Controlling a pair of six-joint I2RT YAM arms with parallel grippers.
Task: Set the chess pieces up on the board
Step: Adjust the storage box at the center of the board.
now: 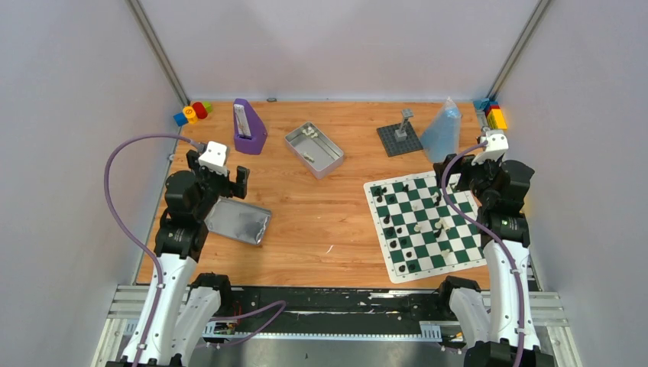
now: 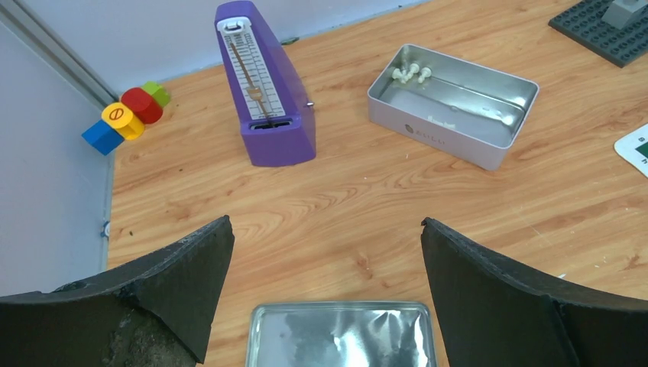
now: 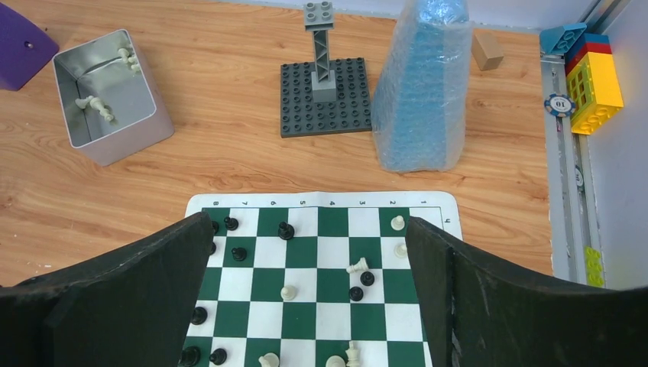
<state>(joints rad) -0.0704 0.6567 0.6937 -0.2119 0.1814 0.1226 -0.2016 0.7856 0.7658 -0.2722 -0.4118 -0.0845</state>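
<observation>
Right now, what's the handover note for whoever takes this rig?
Left gripper: open, empty, by the lid.
Right gripper: open, empty, at the far edge of the board.
Pieces: black pieces and white pieces are mixed on the board, not in rows. One white lies toppled. A few whites are in the tin.
Done: many pieces are on the board.
Left: empty the tin and line up both sides.

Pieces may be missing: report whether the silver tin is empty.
Not empty: the silver tin holds white chess pieces at its far end.
</observation>
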